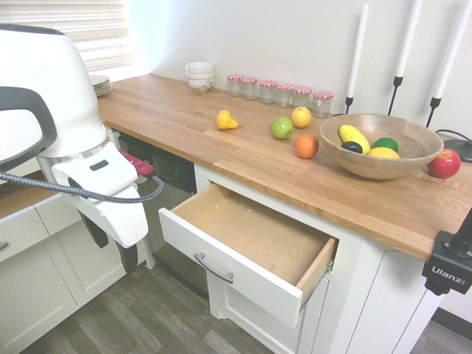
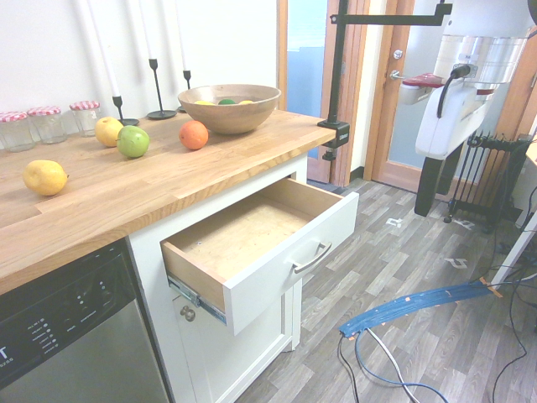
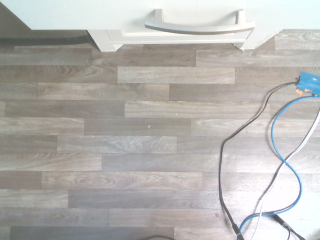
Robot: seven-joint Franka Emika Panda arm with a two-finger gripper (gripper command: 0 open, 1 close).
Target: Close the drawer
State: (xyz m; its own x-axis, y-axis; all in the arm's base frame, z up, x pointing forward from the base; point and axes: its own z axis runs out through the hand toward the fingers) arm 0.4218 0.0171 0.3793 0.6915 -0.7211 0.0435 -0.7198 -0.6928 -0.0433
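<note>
A wood-topped bench (image 1: 192, 153) with white cabinetry runs along a pale wall, above a floor (image 2: 403, 252) of grey-brown planks. In the first exterior view the hand (image 1: 113, 254) hangs in front of the cabinets, its tip pointing down, and its two dark fingers (image 1: 130, 258) stand apart with nothing between them.

The drawer (image 1: 228, 262) is pulled out from beneath the bench top, just beside the hand in the first exterior view and on the far side of a gap of bare floor in the second. The hand does not touch it. Its white front carries a curved silver handle (image 1: 214, 268), and the pale wooden box (image 1: 251, 228) behind that front lies open to view. In the wrist view the handle and part of the front show at one edge, with planks filling most of the rest.

Beyond the hand, past the near edge of the bench top, stand the fruit bowl (image 1: 380, 158), loose fruit and red-lidded jars (image 1: 286, 94). The dishwasher (image 1: 166, 173) sits between the hand and the drawer's cabinet in the first exterior view, partly covered by the arm and the drawer.

In the second exterior view the two fingers overlap, so their spacing is hard to make out there. The wrist view cuts off the drawer's front, and the inside of the box is out of its sight.
</note>
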